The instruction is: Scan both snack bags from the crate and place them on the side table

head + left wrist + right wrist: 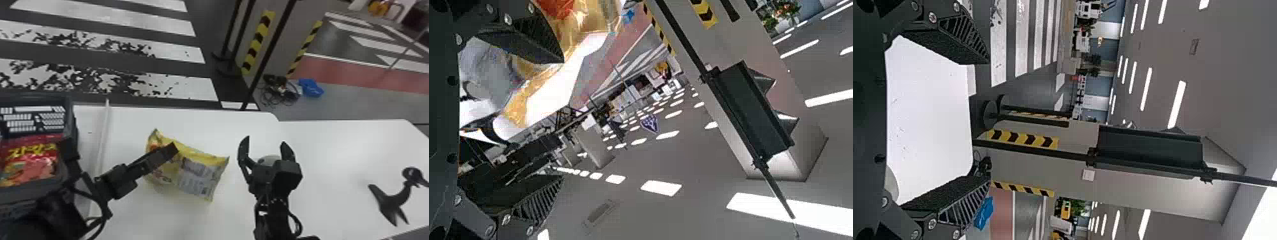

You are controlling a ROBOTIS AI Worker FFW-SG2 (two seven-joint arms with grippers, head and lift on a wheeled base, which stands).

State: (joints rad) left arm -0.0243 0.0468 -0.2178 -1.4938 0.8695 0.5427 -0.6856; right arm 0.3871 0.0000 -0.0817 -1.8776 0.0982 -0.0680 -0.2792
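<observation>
A yellow snack bag (194, 169) (plump, with a pale printed panel) is in the air above the white table (335, 143), partly hidden behind the left gripper (174, 149), whose fingers are standing apart. The dark crate (35, 96), cut off at the left, is holding a red snack bag (32, 159). The right gripper (265, 142) is spreading empty fingers, partly covering something pale and rounded (271, 157).

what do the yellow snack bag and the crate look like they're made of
The yellow snack bag looks like thin plastic or foil film, shiny, going by its creases, puffed body and flat end seam. The crate is probably rigid plastic, dark and mostly matte, judging by its straight, slotted wall.
</observation>
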